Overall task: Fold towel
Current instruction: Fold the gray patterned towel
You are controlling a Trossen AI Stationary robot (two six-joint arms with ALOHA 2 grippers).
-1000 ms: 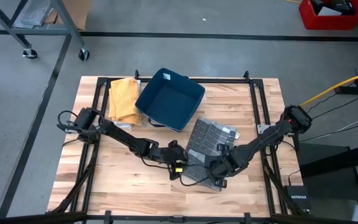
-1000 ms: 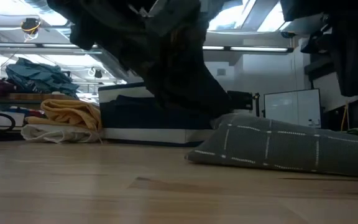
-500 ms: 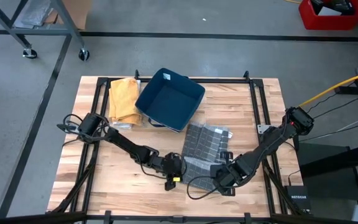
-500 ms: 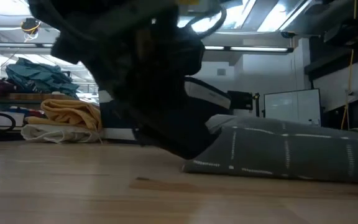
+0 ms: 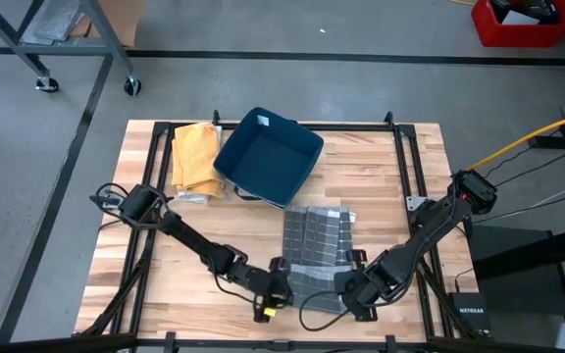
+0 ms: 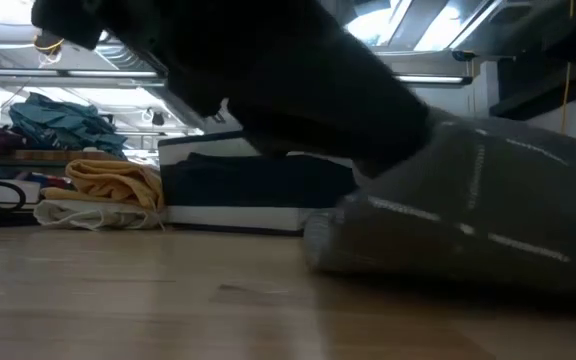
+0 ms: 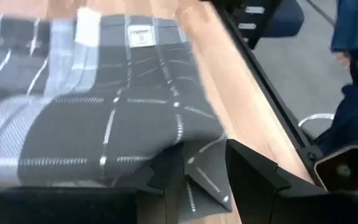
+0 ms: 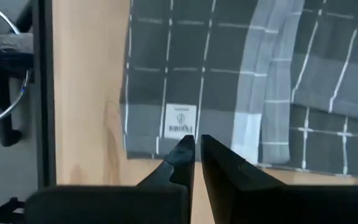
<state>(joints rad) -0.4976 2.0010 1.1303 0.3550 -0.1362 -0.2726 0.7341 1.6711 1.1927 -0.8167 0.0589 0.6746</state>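
1. Grey checked towel: lies on the wooden table at the near edge, between the two grippers, just in front of the navy bin.
2. Left gripper: jaws clamped on a towel corner.
3. Right gripper: fingers nearly together, holding nothing, above the towel's edge near its white label.
4. Yellow cloth: lies beside the bin, well apart from the towel.
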